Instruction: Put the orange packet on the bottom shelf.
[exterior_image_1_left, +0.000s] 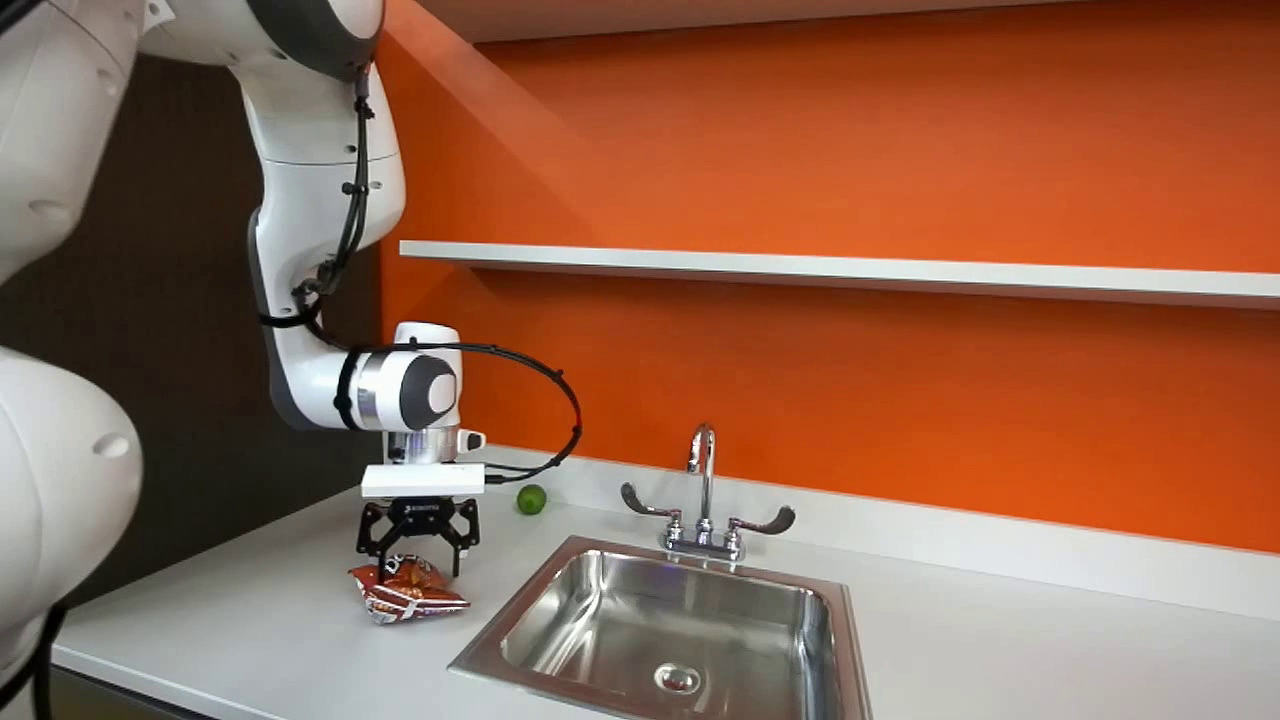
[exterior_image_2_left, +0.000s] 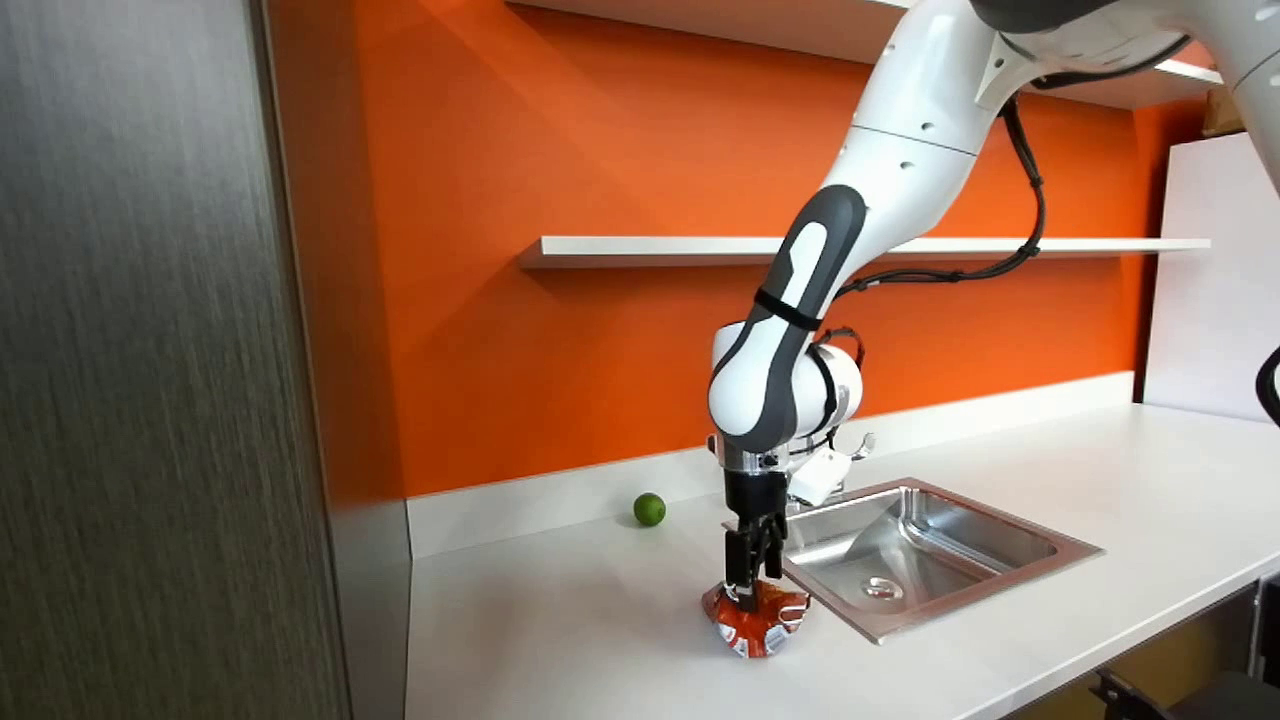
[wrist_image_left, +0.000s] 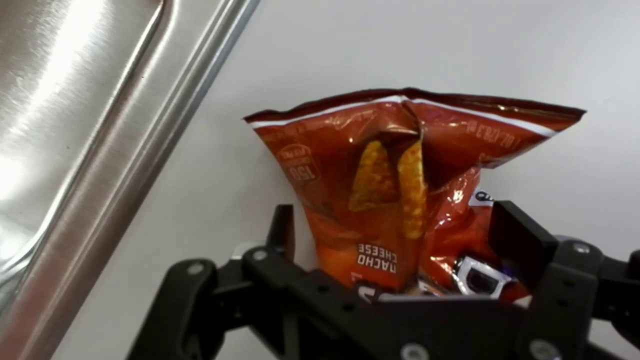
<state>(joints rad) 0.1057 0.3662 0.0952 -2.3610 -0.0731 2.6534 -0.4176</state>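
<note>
Jaws spread, nothing pinched. Might bottom out on the worktop (exterior_image_1_left: 250, 630) if driven lower; might clip the bottom shelf (exterior_image_1_left: 840, 267) if lifted in too close; sink (exterior_image_1_left: 720, 590) edge, near at 3 o'clock from the jaws in an exterior view, could catch a drop. Orange packet (wrist_image_left: 385, 220) lies on the worktop, off-centre between the jaws; slick film may slip from a shallow pinch. Same view: open room at 9 o'clock, green ball (exterior_image_1_left: 531, 499) at 2 o'clock, apart

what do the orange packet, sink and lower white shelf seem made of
Crinkled orange-red snack packet: probably glossy plastic film; it creases and shines. Rectangular silvery sink: metal, likely brushed stainless steel, given streaky reflections. Long thin white lower shelf: smooth, no grain showing; perhaps laminate or painted wood.
</note>
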